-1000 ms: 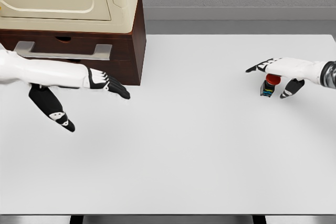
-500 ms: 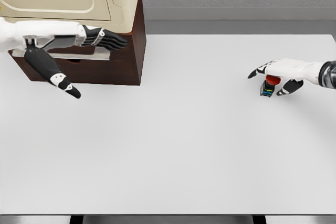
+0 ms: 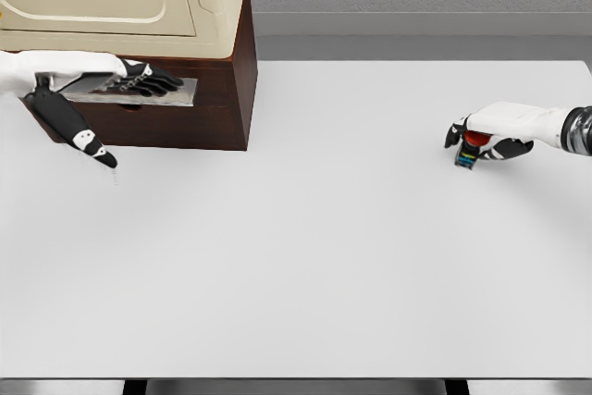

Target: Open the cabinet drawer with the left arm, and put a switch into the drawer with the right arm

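Brown cabinet (image 3: 217, 104) at upper left: left hand (image 3: 129, 80) lies flat, fingers extended, on its drawer handle (image 3: 180, 92). At right, right hand (image 3: 486, 131) is clamped around the switch (image 3: 469, 149).

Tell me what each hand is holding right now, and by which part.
The right hand has its fingers closed around the switch at its red top. The left hand lies with its fingers over the drawer handle; a closed grip cannot be confirmed.
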Available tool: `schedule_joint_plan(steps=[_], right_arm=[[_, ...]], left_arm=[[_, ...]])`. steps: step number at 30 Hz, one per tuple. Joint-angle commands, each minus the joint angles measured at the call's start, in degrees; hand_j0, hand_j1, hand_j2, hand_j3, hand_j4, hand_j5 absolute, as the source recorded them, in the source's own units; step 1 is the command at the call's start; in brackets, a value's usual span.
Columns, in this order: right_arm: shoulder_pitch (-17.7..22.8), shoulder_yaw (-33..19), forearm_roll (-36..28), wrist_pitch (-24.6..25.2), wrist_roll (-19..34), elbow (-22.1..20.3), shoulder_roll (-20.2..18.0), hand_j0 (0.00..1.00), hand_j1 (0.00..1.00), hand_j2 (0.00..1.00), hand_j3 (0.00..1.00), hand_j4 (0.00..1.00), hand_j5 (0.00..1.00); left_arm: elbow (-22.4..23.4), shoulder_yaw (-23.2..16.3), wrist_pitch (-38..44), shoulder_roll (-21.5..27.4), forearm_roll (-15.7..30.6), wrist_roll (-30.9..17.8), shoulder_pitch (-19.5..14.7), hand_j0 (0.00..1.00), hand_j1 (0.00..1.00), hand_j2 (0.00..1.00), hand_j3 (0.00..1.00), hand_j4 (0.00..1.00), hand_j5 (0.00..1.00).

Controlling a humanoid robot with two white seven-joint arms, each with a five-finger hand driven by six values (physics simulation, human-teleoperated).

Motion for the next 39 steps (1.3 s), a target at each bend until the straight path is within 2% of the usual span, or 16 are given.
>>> schedule_joint_plan(steps=[1, 6, 10, 12, 18, 19, 21, 30, 39], right_arm=[[0.00, -0.07, -0.27, 0.10, -0.02, -0.12, -0.04, 0.54, 0.54, 0.54, 0.54, 0.54, 0.54], [-0.44, -0.16, -0.27, 0.10, -0.02, -0.38, 0.05, 0.53, 0.53, 0.53, 0.53, 0.53, 0.53], [-0.88, -0.16, -0.27, 0.01, -0.02, -0.91, 0.05, 0.53, 0.53, 0.53, 0.53, 0.53, 0.53], [-0.88, -0.16, -0.27, 0.01, -0.02, -0.91, 0.05, 0.51, 0.51, 0.51, 0.51, 0.51, 0.51], [-0.88, -0.07, -0.35, -1.05, -0.02, -1.26, 0.05, 0.50, 0.50, 0.50, 0.50, 0.50, 0.50], [-0.88, -0.07, -0.35, -1.14, -0.02, -1.35, 0.05, 0.50, 0.50, 0.50, 0.50, 0.50, 0.50], [-1.05, -0.07, -0.35, -1.57, -0.02, -1.35, 0.05, 0.48, 0.48, 0.48, 0.48, 0.48, 0.48], [-2.02, 0.02, -0.79, -1.66, -0.02, -2.75, 0.23, 0.47, 0.47, 0.47, 0.47, 0.47, 0.47], [-3.08, 1.16, -2.73, -1.66, -0.02, -5.21, 1.28, 0.46, 0.46, 0.46, 0.46, 0.46, 0.46]], left_arm=[[0.53, 2.46, 0.49, -0.17, -0.33, 0.01, -0.09, 1.00, 1.00, 1.00, 1.00, 1.00, 1.00], [1.23, 2.90, 0.58, -0.61, -0.07, 0.01, -0.26, 1.00, 1.00, 1.00, 1.00, 1.00, 1.00], [2.37, 2.82, 0.58, -0.96, -0.07, 0.01, 0.35, 1.00, 1.00, 1.00, 1.00, 1.00, 1.00], [3.43, 2.99, 0.58, -1.05, -0.16, 0.01, 1.76, 1.00, 1.00, 1.00, 1.00, 1.00, 1.00], [3.52, 3.25, 0.67, -1.23, -0.60, 0.01, 2.11, 1.00, 1.00, 1.00, 1.00, 1.00, 1.00], [3.60, 5.09, 0.67, -1.23, -0.77, 0.01, 3.86, 1.00, 1.00, 1.00, 1.00, 1.00, 1.00], [3.95, 11.16, 3.12, -1.23, -1.39, 0.01, 9.49, 1.00, 1.00, 1.00, 1.00, 1.00, 1.00], [4.22, 11.34, 3.30, -1.67, -2.18, 0.01, 9.93, 1.00, 1.00, 1.00, 1.00, 1.00, 1.00], [6.86, 11.61, 3.30, -2.02, -2.62, 0.01, 11.43, 1.00, 1.00, 1.00, 1.00, 1.00, 1.00]])
